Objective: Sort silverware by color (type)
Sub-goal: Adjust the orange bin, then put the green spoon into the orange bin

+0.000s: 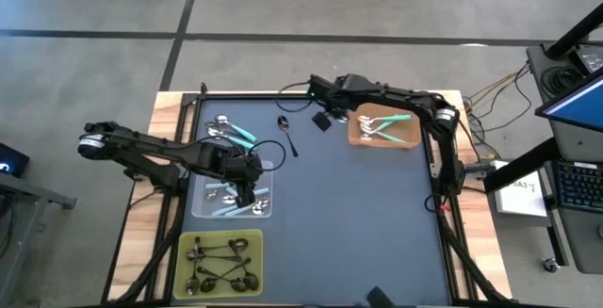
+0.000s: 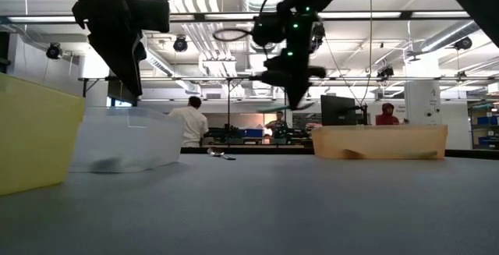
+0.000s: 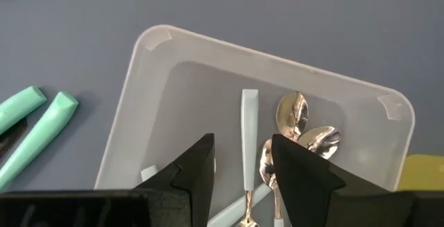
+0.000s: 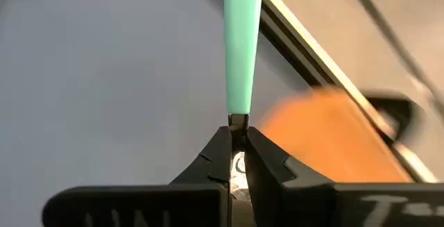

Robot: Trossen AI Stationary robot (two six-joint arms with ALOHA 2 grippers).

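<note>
The right gripper (image 4: 238,159) pinches a teal-handled spoon (image 4: 242,46) tight in its jaws, just beside the orange tray (image 1: 363,138). The left gripper (image 3: 243,168) hovers, jaws parted and empty, over pale blue spoons (image 3: 249,133) in the clear tray (image 3: 149,53). A dark metal spoon (image 1: 286,131) lies loose on the tabletop (image 1: 358,223) between both arms.

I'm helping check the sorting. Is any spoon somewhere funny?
Yes. One dark spoon lies alone on the bare mat, outside every tray, and a few teal-handled spoons sit loose beside the clear tray. The right claw holds another teal spoon.
</note>
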